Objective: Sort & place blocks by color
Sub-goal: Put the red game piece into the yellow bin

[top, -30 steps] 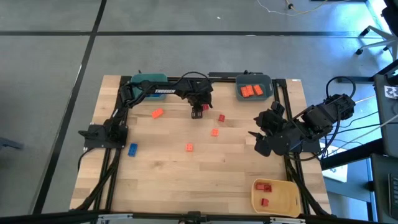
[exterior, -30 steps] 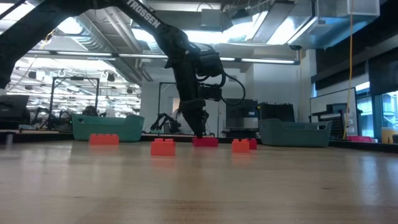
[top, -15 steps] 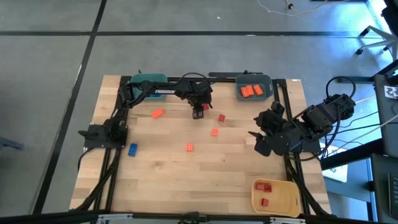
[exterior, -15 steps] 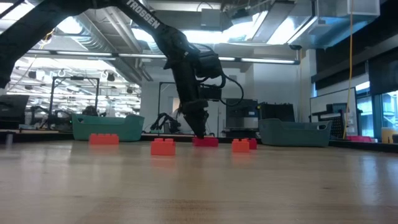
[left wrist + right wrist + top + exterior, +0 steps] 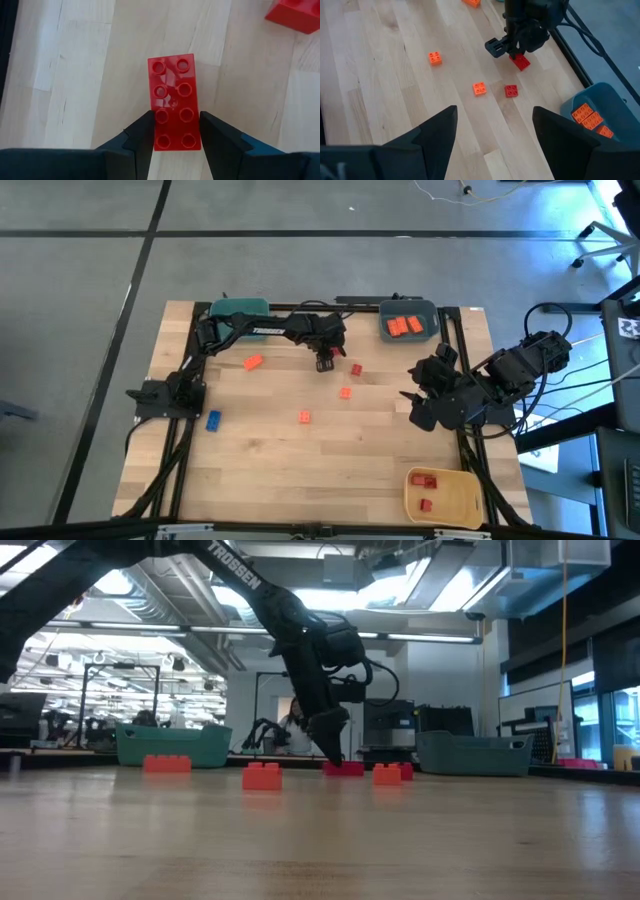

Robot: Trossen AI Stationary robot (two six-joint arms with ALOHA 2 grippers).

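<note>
1. Left gripper is sitting low over the red block, blocking the far-centre lane.
2. Small red block is lying just beside it, crowding that side.
3. Near table is lying open between arm frames.

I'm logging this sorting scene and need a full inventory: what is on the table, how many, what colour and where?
Red long block: one, far middle, between the left gripper's fingers.
Red square block: one, loose, just right of it.
Orange loose blocks: three; one far left of centre, two mid-table.
Blue block: one, left side.
Grey-blue bin: one, far right corner, holding orange blocks.
Yellow bin: one, near right corner, holding two red blocks.
Teal bin: one, far left; contents hidden.
Table: one, light wood.
Left gripper: part open around the red long block.
Right gripper: open, waiting at the right edge.
</note>
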